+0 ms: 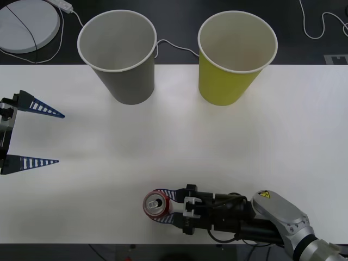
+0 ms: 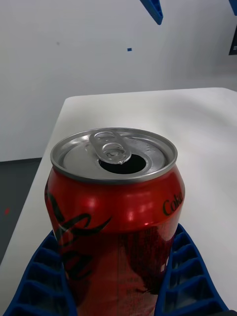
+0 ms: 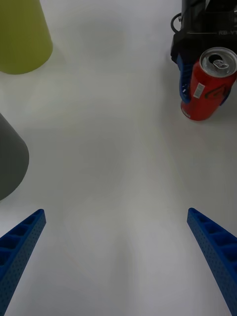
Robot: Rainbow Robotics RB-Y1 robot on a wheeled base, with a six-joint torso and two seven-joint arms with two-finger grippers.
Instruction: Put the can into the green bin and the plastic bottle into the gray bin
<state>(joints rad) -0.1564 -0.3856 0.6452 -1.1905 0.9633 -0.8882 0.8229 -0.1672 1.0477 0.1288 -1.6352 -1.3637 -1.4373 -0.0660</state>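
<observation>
The red can (image 1: 154,204) with its silver top stands near the table's front edge, a little left of the middle. My right gripper (image 1: 157,205) is shut on the can (image 2: 118,207), one blue finger pressed on each side. The left wrist view also shows the can (image 3: 205,89) held between those fingers. The gray bin (image 1: 122,70) stands upright at the back, left of the green bin (image 1: 231,76). My left gripper (image 1: 61,138) hangs open at the table's left edge, far from the can. The plastic bottle is out of view.
A round white device (image 1: 27,24) and white cables (image 1: 174,46) lie on the dark surface behind the table. From the left wrist, the green bin (image 3: 22,39) and gray bin (image 3: 10,158) sit to one side, with bare white table (image 3: 118,163) between the open fingers.
</observation>
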